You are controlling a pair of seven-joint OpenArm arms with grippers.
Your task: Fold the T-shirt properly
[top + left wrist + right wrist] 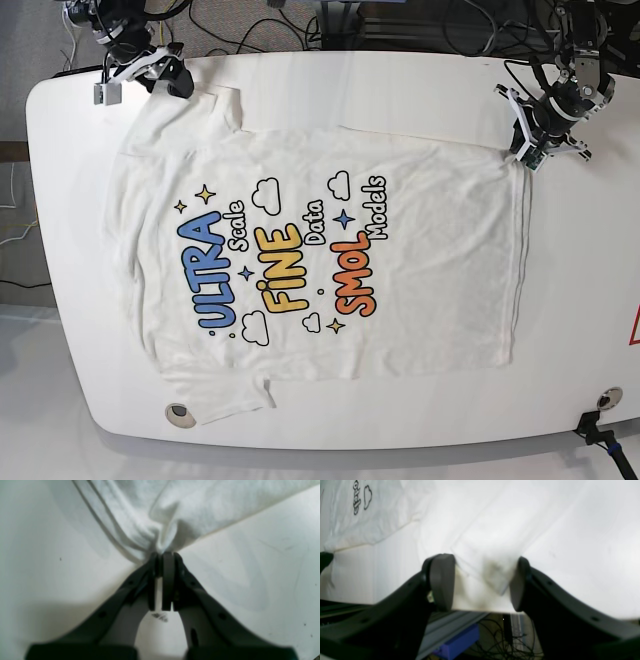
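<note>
The T-shirt (440, 280) lies spread flat on the white table (580, 300), print side up with "ULTRA", "FINE" and "SMOL" showing. My left gripper (524, 152) sits at the shirt's far right hem corner. In the left wrist view it (162, 555) is shut on a bunched fold of the white cloth (187, 510). My right gripper (178, 82) is at the far left sleeve, by the table's back edge. In the right wrist view it (480, 582) is open. The patch between its pads is blurred, and printed cloth (385, 517) lies beyond.
Cables and arm bases crowd the table's back edge (330, 55). A round grommet (178, 411) sits near the front left edge and a black clamp (600, 430) at the front right. A blue box (460, 640) and wires lie below the table edge.
</note>
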